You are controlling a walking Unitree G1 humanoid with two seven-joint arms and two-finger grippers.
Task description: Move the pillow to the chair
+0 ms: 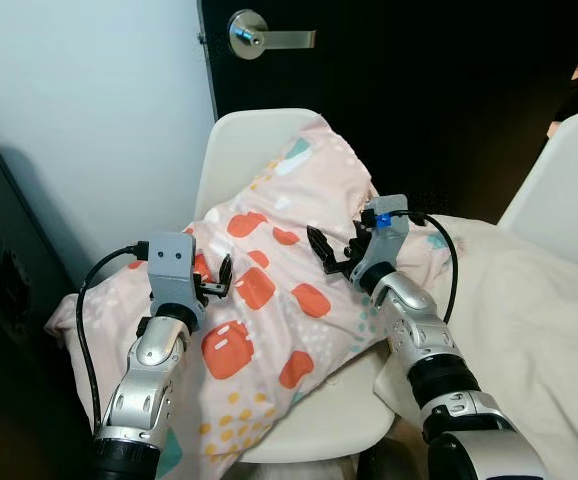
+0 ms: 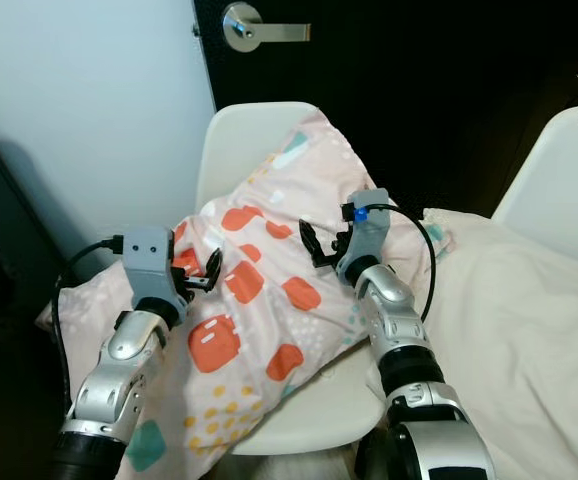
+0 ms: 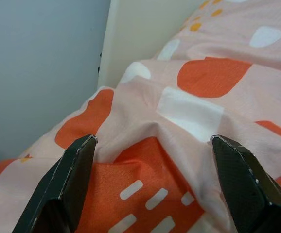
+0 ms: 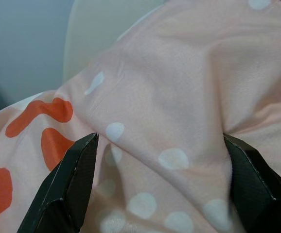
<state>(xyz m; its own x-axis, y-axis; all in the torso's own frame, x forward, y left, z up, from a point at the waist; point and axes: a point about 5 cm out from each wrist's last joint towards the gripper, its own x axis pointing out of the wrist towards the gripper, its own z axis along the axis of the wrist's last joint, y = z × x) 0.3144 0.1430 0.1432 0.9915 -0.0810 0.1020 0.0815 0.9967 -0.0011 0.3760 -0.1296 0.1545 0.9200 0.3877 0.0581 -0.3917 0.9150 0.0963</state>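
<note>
left eye view: pillow (image 1: 269, 300) on the chair (image 1: 244, 150), left hand (image 1: 219, 283) and right hand (image 1: 331, 255) both spread above it

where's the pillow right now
The pillow lies across the seat of the white chair in front of the dark door, leaning on the chair's back, with the open left pincer and open right pincer just above it.
</note>
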